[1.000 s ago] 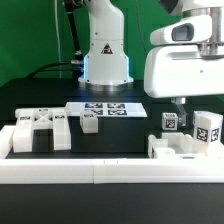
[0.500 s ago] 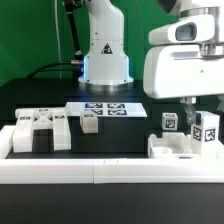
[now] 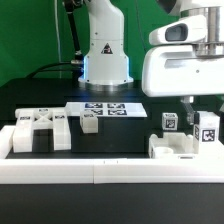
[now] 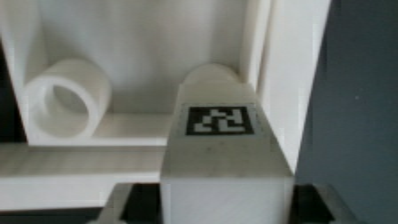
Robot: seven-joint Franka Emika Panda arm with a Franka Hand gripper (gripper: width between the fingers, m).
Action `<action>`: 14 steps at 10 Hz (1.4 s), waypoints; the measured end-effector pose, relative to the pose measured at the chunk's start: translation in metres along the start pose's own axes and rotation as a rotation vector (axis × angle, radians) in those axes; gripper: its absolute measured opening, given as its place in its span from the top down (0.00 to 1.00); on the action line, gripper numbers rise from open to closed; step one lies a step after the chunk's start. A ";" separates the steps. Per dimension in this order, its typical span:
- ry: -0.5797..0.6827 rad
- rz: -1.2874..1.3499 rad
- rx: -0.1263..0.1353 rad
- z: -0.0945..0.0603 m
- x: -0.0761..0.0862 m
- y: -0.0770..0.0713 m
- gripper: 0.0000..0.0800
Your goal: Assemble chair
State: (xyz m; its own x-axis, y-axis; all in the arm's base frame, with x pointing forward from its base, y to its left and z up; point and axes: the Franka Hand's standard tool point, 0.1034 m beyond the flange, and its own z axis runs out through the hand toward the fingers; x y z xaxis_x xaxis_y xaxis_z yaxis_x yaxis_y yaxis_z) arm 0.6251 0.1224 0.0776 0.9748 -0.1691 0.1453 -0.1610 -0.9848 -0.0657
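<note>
— Looking at the wrist view, what is between the jaws?

— A white bar (image 4: 221,135) of the chair. It carries square black-and-white tags and fills the whole gap. The jaws press on it from both sides, so they are clamped on the bar.

— And what is behind it?

— A white part with a round opening (image 4: 68,100) stands close to the bar. I cannot tell if the two touch.

— Where is the bar in the exterior view?

— It (image 3: 208,130) stands upright near the exterior view's right edge, under the arm's big white wrist housing (image 3: 185,60). One of its tags faces the camera. Toward the exterior view's left of it, just beside, is a small tagged piece (image 3: 170,122). A low white part (image 3: 172,148) lies in front of both. I cannot tell if the bar touches this low part.

— And the other chair parts?

— On the exterior view's left, a wide blocky part (image 3: 40,130) with tags on top lies on the black tabletop (image 3: 135,128). A small cube (image 3: 90,122) with a tag sits near it, on the side of the exterior view's right. They are well apart from the bar.

— Anything else?

— The marker board (image 3: 105,108) lies flat behind the cube, and the robot base (image 3: 105,55) stands behind the board. A long white rail (image 3: 110,172) without tags runs along the front of the tabletop.
</note>
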 end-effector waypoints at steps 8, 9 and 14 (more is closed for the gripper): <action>0.000 0.849 -0.003 0.000 0.003 0.007 0.64; 0.002 0.913 -0.004 0.000 0.003 0.008 0.64; 0.001 0.801 -0.003 -0.001 0.003 0.007 0.26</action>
State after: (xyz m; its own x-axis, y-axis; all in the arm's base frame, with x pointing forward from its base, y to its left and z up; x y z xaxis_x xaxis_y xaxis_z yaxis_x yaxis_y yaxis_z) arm 0.6272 0.1147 0.0784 0.5624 -0.8250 0.0562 -0.8125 -0.5640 -0.1474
